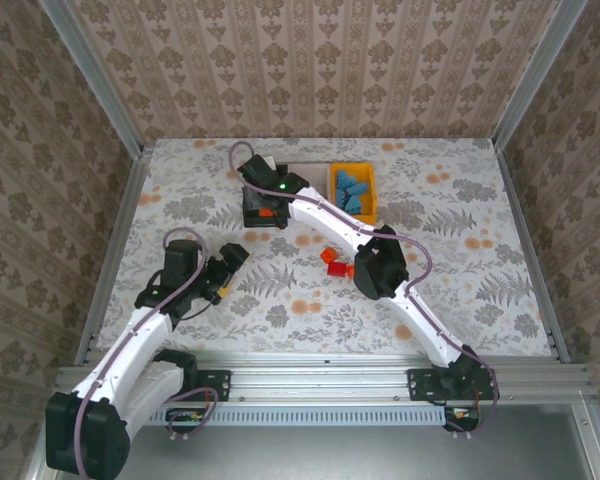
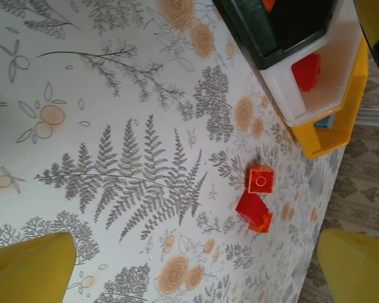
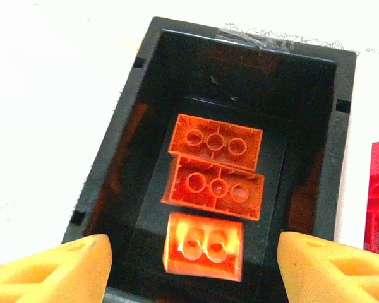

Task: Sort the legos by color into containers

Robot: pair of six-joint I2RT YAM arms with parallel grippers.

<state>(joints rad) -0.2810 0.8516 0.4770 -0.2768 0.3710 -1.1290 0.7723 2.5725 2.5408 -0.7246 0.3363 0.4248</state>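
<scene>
Right hand (image 3: 189, 268) spread wide and holding nothing above black bin (image 3: 114, 170), three orange legos (image 3: 216, 189) lying inside (undersides up), left hand (image 2: 192, 268) also spread wide over flowered worktop (image 2: 114, 95), loose red and orange legos (image 2: 258, 201) ahead of it

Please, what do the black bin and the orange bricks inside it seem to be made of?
Black bin: probably moulded plastic, mostly matte; thin even walls with small notches at the rim.
Orange bricks: probably hard plastic, glossy, perhaps slightly translucent; bright glare on the nearest one and round moulded tubes on their undersides.
</scene>
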